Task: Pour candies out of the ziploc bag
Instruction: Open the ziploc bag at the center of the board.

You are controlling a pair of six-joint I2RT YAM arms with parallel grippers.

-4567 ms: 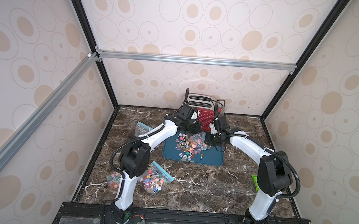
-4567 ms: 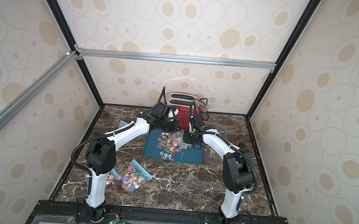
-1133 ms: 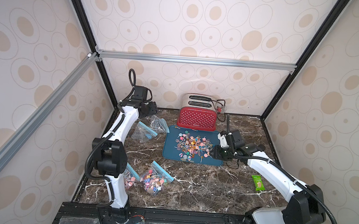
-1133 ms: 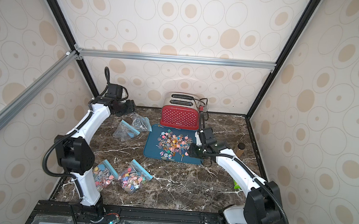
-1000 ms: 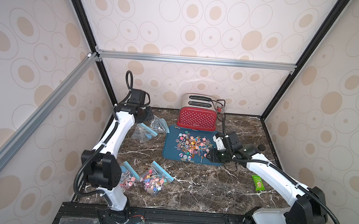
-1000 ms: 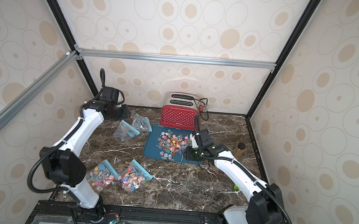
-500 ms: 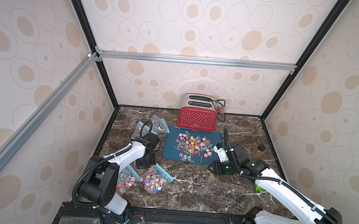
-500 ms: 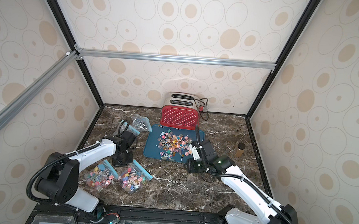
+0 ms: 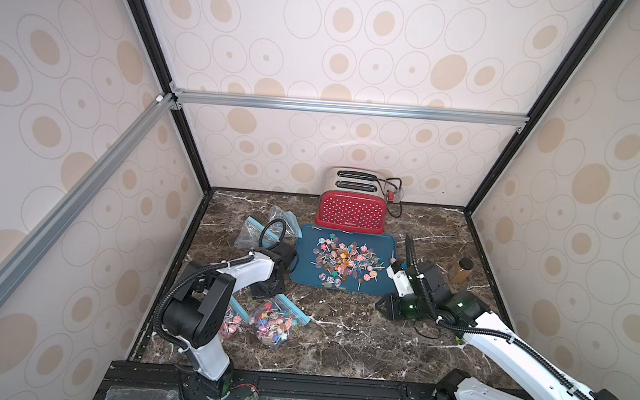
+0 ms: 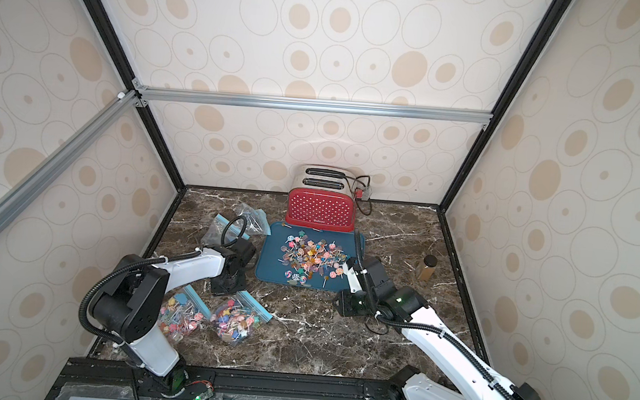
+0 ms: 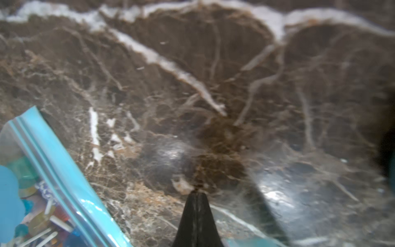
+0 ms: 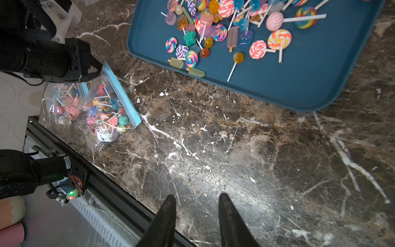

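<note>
Glossy candies (image 12: 220, 32) are heaped on a smooth blue tray (image 12: 299, 85). Left claw (image 11: 196, 195) is pressed together beside a crinkly clear bag (image 12: 106, 111); right claw (image 12: 195, 198) is spread.

The left arm (image 9: 244, 269) rises from its base at the near left, elbow folded high, forearm reaching forward and inward; its wrist bends so that the left end effector (image 9: 264, 291) points steeply down; in the left wrist view its fingers (image 11: 190, 218) are pressed together tip to tip; the right arm (image 9: 502, 346) stretches long and low from the near right corner toward the middle; the right end effector (image 9: 381, 306) points toward the left arm's side, tilted slightly down; in the right wrist view its two fingers (image 12: 165, 216) stand apart with a clear gap between them.
</note>
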